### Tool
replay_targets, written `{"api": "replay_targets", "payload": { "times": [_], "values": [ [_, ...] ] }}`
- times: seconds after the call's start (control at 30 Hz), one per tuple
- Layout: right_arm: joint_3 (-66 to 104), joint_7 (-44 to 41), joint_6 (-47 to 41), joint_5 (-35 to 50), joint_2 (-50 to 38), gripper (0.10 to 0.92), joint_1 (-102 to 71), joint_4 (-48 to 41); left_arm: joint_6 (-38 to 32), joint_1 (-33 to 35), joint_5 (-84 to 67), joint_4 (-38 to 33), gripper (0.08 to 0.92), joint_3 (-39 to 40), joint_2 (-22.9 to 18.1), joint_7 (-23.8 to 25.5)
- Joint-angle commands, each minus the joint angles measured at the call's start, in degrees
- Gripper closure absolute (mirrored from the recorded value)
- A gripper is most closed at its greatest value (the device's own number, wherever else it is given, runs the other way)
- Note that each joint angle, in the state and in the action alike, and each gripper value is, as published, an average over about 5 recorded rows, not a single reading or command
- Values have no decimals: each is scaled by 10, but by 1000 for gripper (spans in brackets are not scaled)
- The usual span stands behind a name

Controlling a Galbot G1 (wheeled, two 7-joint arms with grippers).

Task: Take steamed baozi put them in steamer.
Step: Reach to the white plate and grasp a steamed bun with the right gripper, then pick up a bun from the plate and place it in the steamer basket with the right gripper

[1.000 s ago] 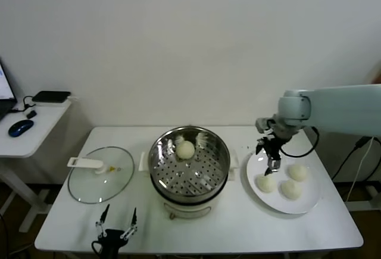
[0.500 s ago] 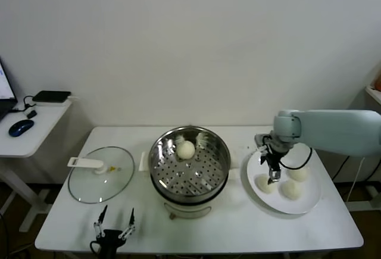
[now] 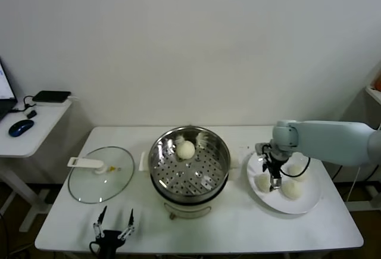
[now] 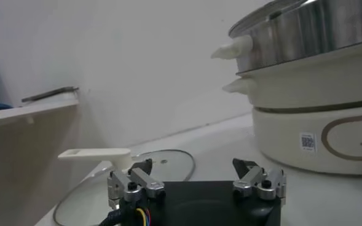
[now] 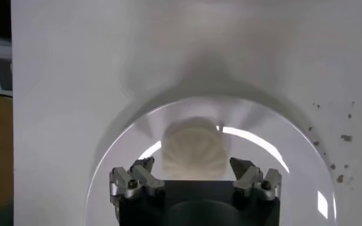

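Observation:
One baozi (image 3: 185,149) lies on the perforated tray of the steamer (image 3: 189,174) at the table's middle. Three more baozi sit on a white plate (image 3: 309,202) to the right: one nearest the steamer (image 3: 261,183), one at the front (image 3: 291,189), one behind (image 3: 296,169). My right gripper (image 3: 273,178) hangs open just over the nearest one. In the right wrist view that baozi (image 5: 194,148) lies between the spread fingertips (image 5: 142,167), and I see no contact. My left gripper (image 3: 113,225) rests open and empty near the table's front edge, with the steamer (image 4: 316,92) ahead of it in the left wrist view.
A glass lid with a white handle (image 3: 100,174) lies flat on the table left of the steamer, also seen as the lid (image 4: 168,161) in the left wrist view. A side desk (image 3: 30,129) with a mouse and a black device stands at the far left.
My right arm has come down and slightly toward the front, bringing the open gripper lower over the plate's nearest baozi. The left gripper and the baozi have not moved.

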Motion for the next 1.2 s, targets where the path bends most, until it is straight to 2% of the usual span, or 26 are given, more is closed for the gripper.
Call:
{"api": "replay_targets", "payload": {
  "times": [0.03, 0.2, 0.47, 0.63, 0.93, 1.2],
  "values": [
    [10, 2, -1, -16, -1, 203, -20, -13, -1, 2, 0, -1, 177, 0, 1, 0],
    [11, 1, 1, -17, -1, 212, -19, -11, -2, 2, 1, -1, 177, 0, 2, 0],
    [6, 0, 2, -18, -4, 336, -1, 5, -2, 3, 2, -4, 177, 1, 3, -1],
    [-26, -3, 3, -1, -14, 377, 70, 50, -2, 2, 1, -6, 177, 1, 3, -1],
    [-146, -24, 10, 102, -10, 381, 291, 167, -3, 5, 5, -13, 177, 6, 3, -1],
    [-173, -40, 6, 209, 41, 381, 438, 248, -3, 8, 13, -22, 177, 8, 5, -1]
  ]
}}
